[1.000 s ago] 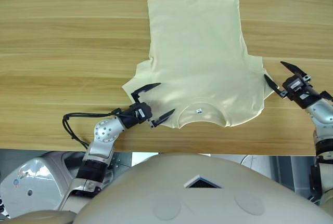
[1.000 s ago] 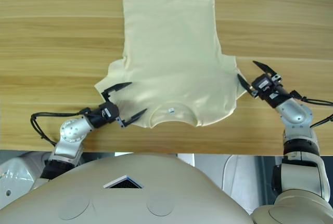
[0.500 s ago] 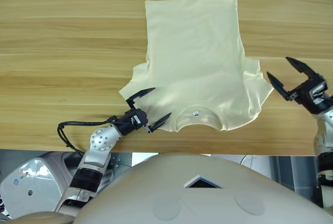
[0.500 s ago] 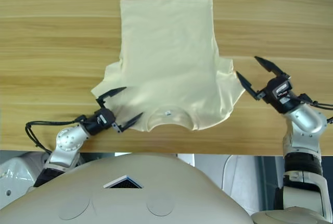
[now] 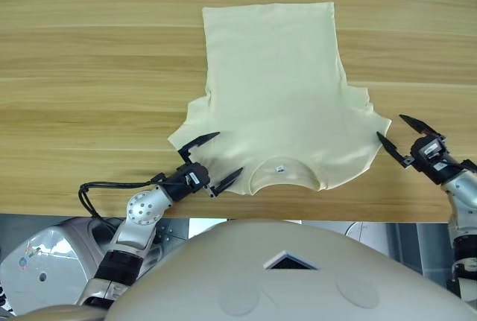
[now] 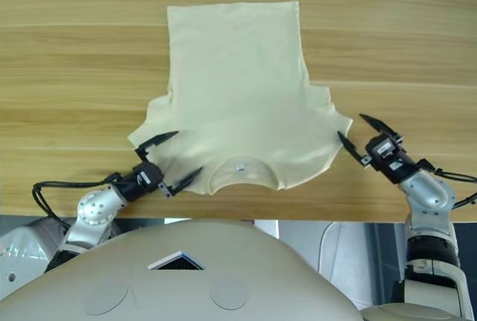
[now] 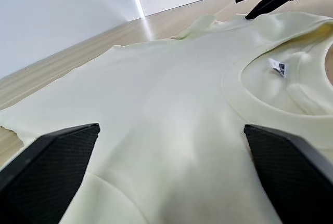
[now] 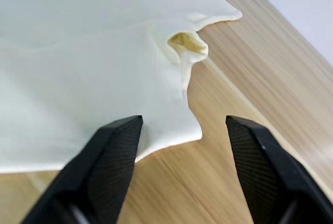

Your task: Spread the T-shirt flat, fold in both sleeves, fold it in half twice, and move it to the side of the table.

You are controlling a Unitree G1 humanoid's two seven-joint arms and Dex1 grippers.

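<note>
The pale yellow, soft knit T-shirt lies face up on the light, straight-grained wooden bench, just in from the bench's 6 o'clock edge. Its straight hem is at 12 o'clock and its round ribbed neckline is at 6 o'clock. The body is a smooth, nearly rectangular panel. The two short sleeves are rumpled, one bunched at 8 o'clock, the other curled with wavy edges at 4 o'clock. One small white label sits inside the neckline.

The left hand is at the shirt's 7 o'clock corner. Its two black, pointed fingers are spread wide over the shoulder cloth beside the neckline and pinch nothing. Whether their tips touch the fabric cannot be told.

The right hand is at the shirt's 4 o'clock side, at the outer edge of that sleeve. Its two black, textured fingers are also spread apart. The sleeve's loose corner and bare wood lie between them, and nothing is gripped. From the left wrist view it stands at the far side of the cloth, well apart from the left hand.
</note>
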